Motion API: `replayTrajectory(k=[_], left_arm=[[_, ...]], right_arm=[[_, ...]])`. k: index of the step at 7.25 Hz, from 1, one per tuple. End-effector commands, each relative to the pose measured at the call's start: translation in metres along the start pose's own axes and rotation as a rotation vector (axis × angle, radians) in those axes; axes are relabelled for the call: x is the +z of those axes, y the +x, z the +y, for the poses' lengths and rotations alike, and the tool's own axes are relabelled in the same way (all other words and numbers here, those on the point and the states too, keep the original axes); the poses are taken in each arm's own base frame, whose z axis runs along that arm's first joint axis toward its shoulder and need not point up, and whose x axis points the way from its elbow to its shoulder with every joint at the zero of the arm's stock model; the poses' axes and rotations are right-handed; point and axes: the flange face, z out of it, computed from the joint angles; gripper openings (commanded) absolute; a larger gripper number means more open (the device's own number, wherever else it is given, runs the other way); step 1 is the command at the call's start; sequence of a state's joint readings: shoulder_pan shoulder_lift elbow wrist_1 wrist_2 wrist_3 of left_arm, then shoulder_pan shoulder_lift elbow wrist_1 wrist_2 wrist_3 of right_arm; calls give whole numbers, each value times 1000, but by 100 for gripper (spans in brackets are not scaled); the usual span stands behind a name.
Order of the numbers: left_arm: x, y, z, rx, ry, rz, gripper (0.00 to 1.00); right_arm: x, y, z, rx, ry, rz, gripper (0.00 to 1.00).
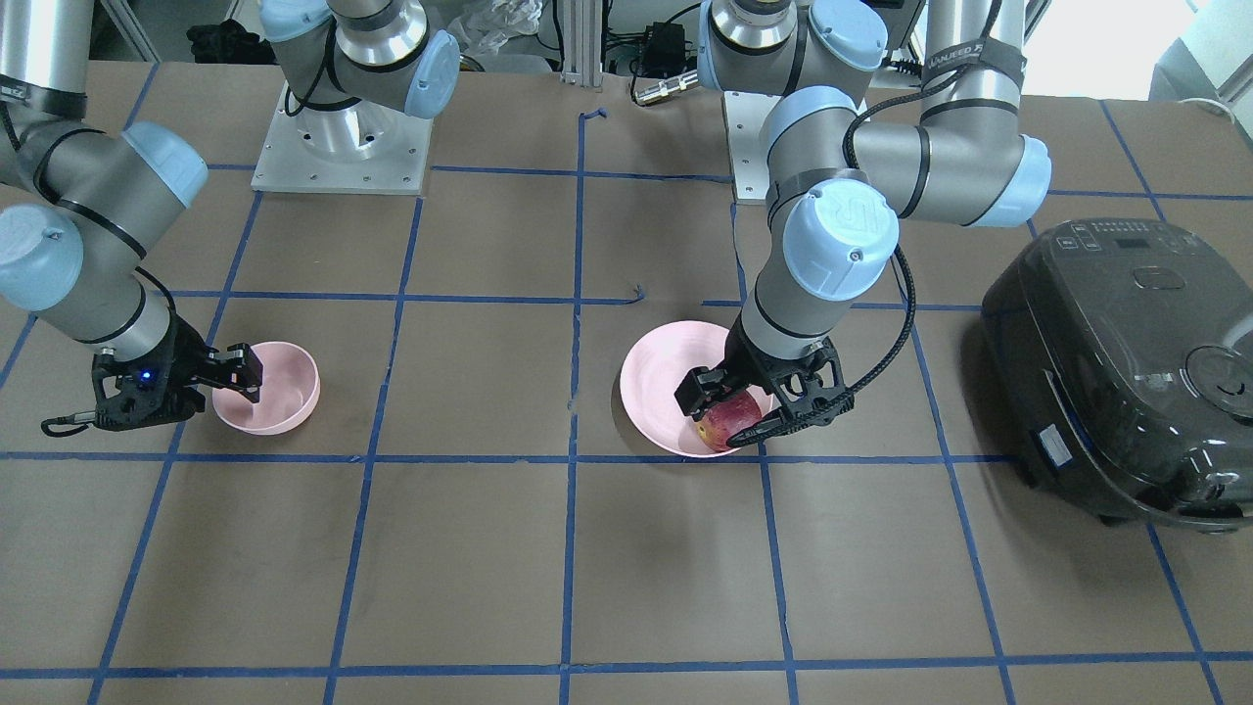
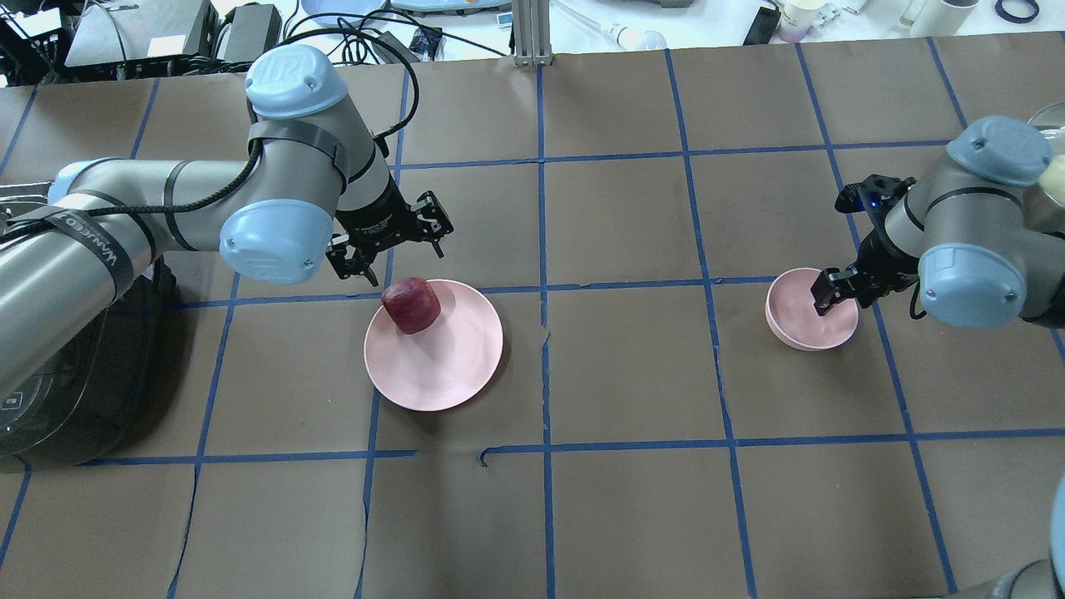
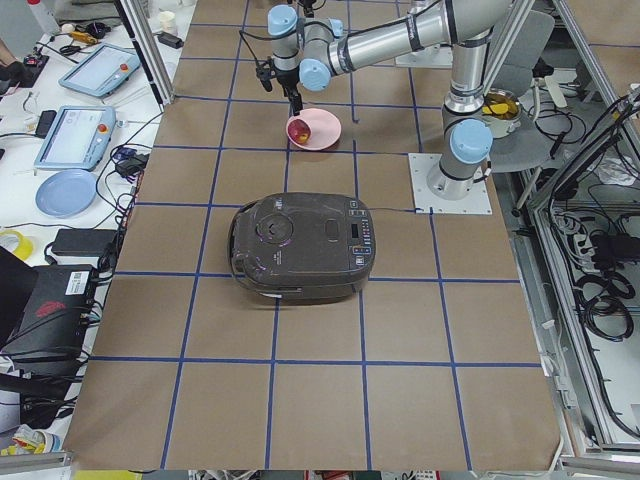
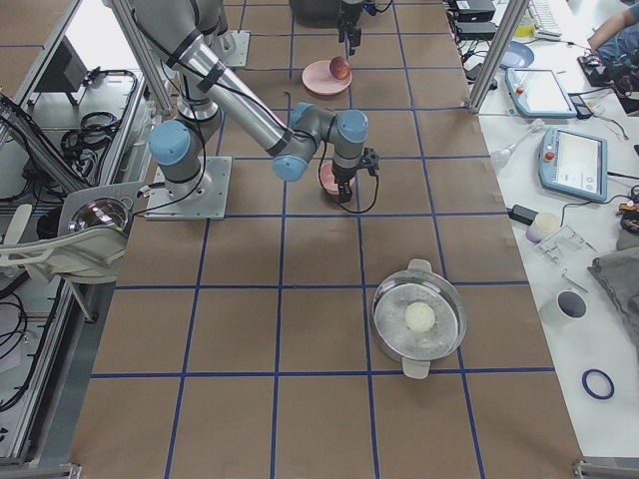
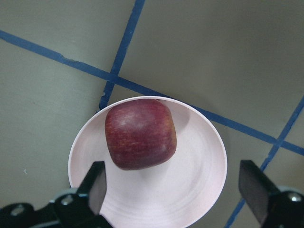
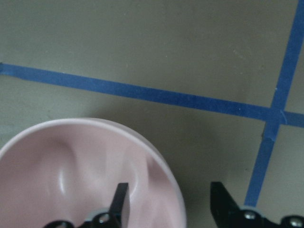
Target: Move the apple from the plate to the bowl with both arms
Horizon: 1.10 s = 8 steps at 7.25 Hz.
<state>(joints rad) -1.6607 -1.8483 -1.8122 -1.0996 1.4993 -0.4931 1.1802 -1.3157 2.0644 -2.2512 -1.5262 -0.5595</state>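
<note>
The dark red apple sits on the wide pink plate, close to its rim. My left gripper hangs just above the apple with its fingers wide apart on either side, touching nothing. The small deep pink bowl stands empty far to the right. My right gripper straddles the bowl's rim, one finger inside and one outside, with a gap to the rim. In the front-facing view the apple shows under the left gripper.
A black rice cooker stands beyond the plate at the robot's left end. A metal pot holding a white ball sits at the right end. Blue tape lines grid the brown table.
</note>
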Motion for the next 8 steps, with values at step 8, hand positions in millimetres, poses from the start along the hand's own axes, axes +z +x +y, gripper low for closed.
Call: replayTrajectory(k=[8], left_arm=[[60, -7, 0, 10, -45, -39, 96]], right_arm=[[-34, -172, -35, 131, 58, 2, 0]])
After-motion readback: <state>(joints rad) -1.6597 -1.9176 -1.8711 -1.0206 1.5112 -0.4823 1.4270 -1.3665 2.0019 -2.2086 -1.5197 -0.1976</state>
